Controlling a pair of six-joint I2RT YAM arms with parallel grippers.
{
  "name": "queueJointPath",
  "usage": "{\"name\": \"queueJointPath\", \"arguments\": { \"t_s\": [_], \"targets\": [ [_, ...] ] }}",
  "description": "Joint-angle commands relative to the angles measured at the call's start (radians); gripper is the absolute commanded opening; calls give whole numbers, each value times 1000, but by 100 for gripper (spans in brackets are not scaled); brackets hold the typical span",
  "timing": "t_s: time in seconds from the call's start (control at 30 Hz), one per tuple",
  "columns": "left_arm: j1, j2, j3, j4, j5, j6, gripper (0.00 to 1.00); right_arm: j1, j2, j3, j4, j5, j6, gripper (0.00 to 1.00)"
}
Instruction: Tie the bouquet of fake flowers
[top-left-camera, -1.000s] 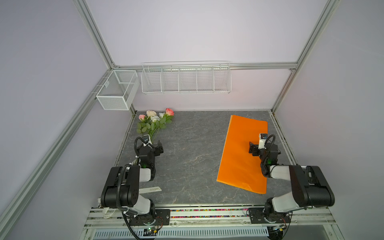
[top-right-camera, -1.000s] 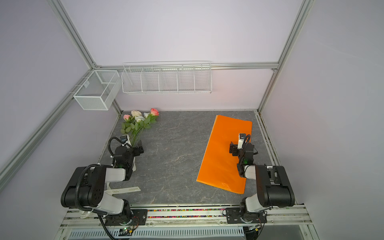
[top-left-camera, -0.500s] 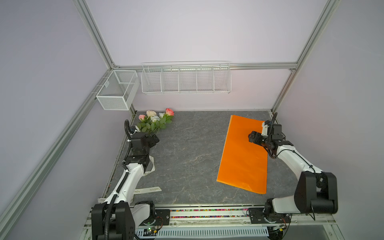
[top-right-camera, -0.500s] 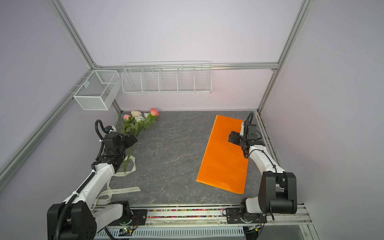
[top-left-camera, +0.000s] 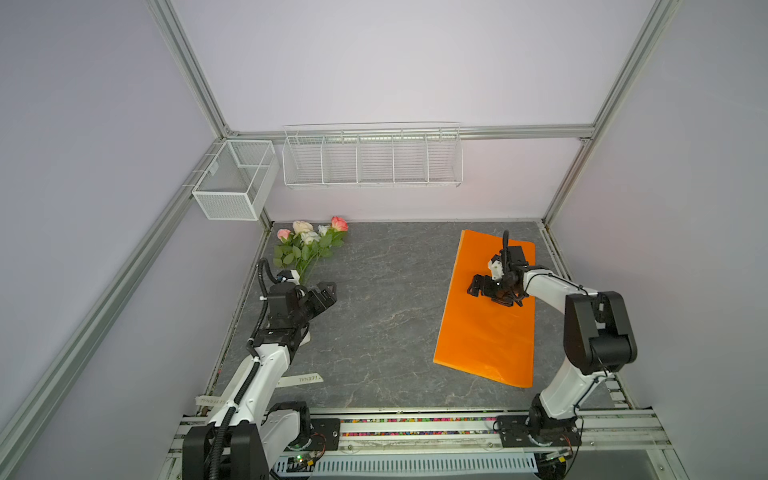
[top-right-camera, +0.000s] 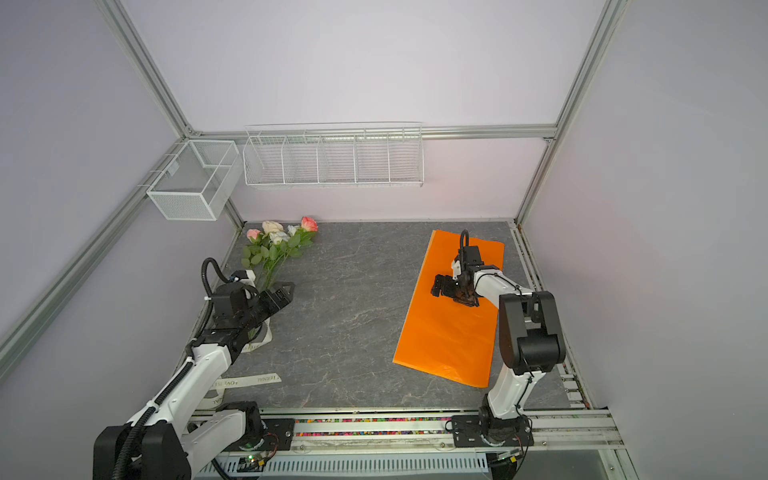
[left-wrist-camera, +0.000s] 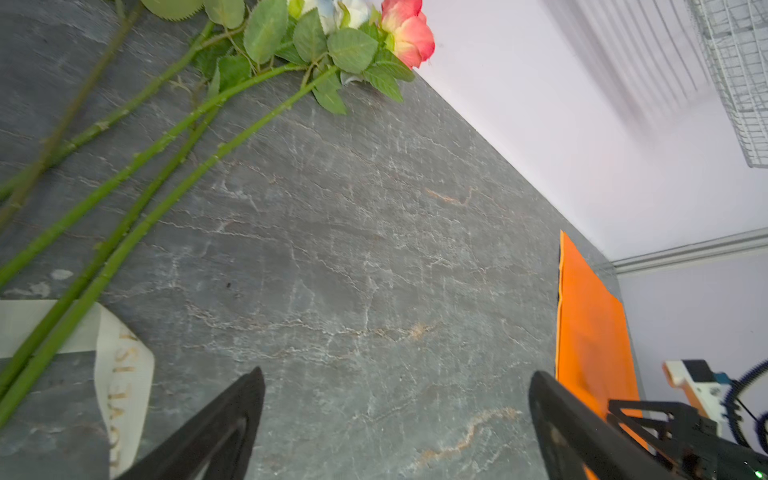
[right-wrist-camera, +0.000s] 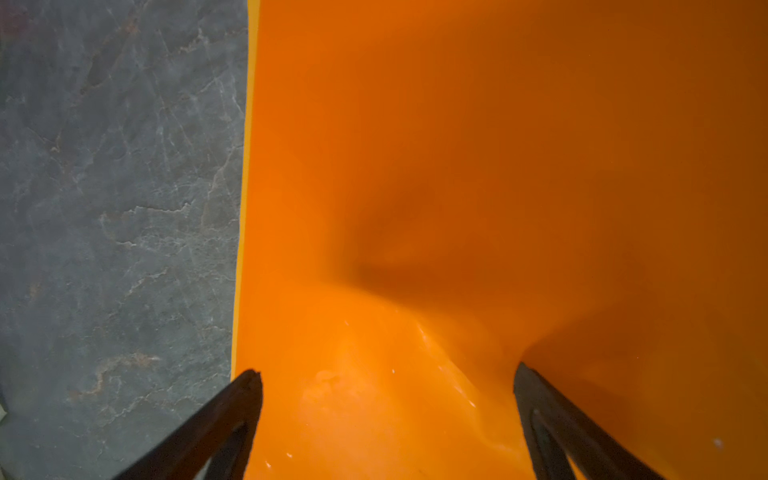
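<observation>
Green stems of the bouquet of fake flowers run just beside the nearer left gripper, gaping empty; right gripper also gapes empty.

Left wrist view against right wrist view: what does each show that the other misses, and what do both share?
Only the left wrist view shows the bouquet, the ribbon under its stems and the wire rack. Only the right wrist view shows a dent in the orange paper, close up. Both show the grey table, the paper and an open pincer: left pincer, right pincer.
</observation>
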Motion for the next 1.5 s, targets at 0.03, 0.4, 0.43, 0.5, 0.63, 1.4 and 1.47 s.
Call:
{"name": "queueJointPath", "arguments": {
  "t_s": [0.03, 0.4, 0.43, 0.5, 0.63, 1.4, 1.47],
  "targets": [
    [-13, -29, 25, -69, 47, -13, 99, 58, 75, 61, -86, 66, -82, 100],
    [-41, -56, 41, -124, 54, -2, 100, 373, 193, 166, -159, 157, -326, 99],
    [-47, -56, 38, -126, 56, -3, 100, 406, 206, 175, -155, 159, -346, 99],
    [-61, -52, 38, -131, 52, -3, 100, 462, 230, 186, -147, 146, -389, 98],
    [-96, -51, 36, -143, 42, -5, 100, 575, 258, 206, -108, 103, -468, 98],
    [-567, 477, 272, 15, 56, -50, 82, 251, 46, -3, 249, -189, 83, 96],
    [-598, 527, 288, 34, 57, -62, 81, 247, 62, 13, 240, -180, 76, 96]
  ]
}}
